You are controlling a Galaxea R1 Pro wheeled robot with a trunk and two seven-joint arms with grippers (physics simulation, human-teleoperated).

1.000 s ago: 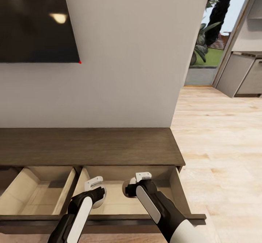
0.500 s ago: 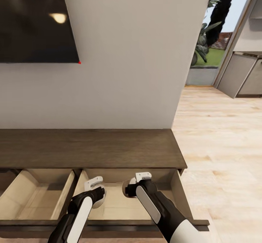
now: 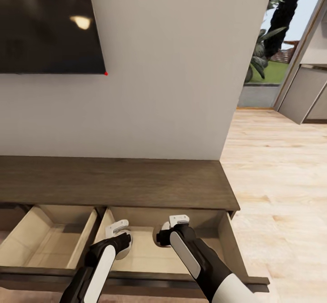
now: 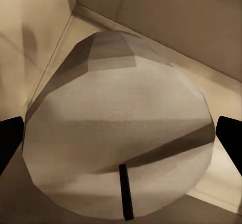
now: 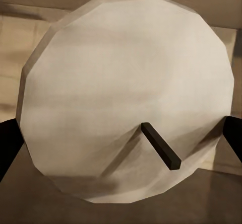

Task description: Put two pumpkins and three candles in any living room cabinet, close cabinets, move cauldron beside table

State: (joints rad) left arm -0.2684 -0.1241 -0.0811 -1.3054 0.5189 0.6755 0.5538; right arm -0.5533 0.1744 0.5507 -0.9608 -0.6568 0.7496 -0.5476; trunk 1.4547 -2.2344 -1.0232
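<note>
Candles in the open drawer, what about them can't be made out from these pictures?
- Head view: left candle and right candle mostly hidden behind the left pincer and right pincer.
- Wrist views: the left candle and right candle hide whether they rest on the drawer floor; finger contact is cut off by the edges.

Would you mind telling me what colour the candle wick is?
Dark, nearly black, against the pale grey-white candle; the right wrist view shows the wick best.
</note>
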